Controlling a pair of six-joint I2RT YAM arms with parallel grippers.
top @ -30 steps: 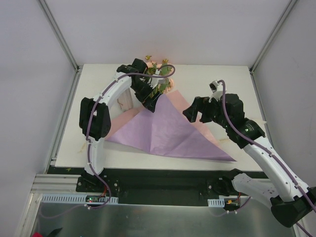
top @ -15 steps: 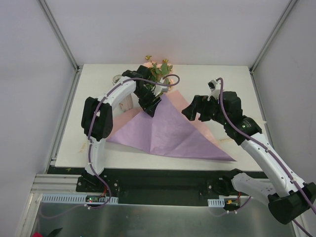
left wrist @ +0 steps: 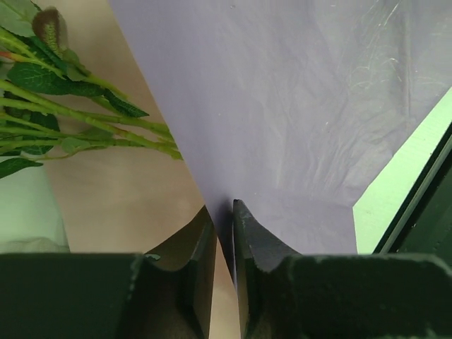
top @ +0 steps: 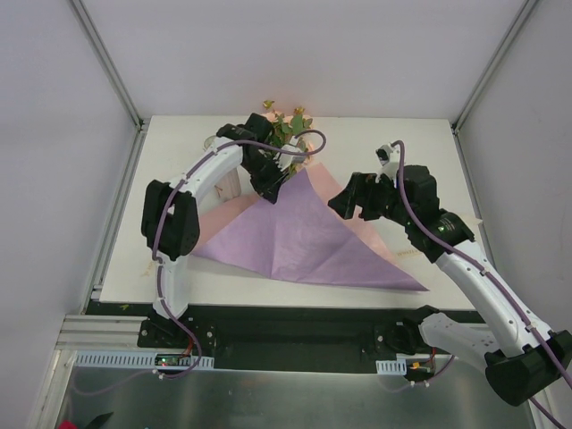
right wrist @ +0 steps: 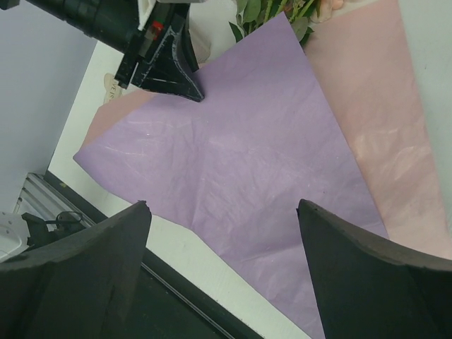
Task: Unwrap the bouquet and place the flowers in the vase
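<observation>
The wrapping paper (top: pixel 304 237) is folded over on the table, its purple flap held up, with a pink strip (top: pixel 362 228) showing along its right edge. The flowers (top: pixel 286 130) lie at its far tip, and their green stems (left wrist: pixel 92 123) rest on the pink inner side. My left gripper (top: pixel 271 189) is at that far corner, its jaws nearly together with the paper's edge (left wrist: pixel 227 233) pinched between them. The vase (top: pixel 230 185) stands mostly hidden under the left arm. Over the paper's right side hovers my right gripper (top: pixel 344 204), open and empty (right wrist: pixel 222 205).
The white table (top: pixel 402 152) is walled at the back and both sides by grey panels with metal posts. A cream scrap (top: pixel 147 265) lies at the table's right edge. The paper's near point (top: pixel 420 289) reaches almost to the front edge.
My left gripper has closed from wide open onto the paper's far edge. The right gripper has barely moved over the paper.
</observation>
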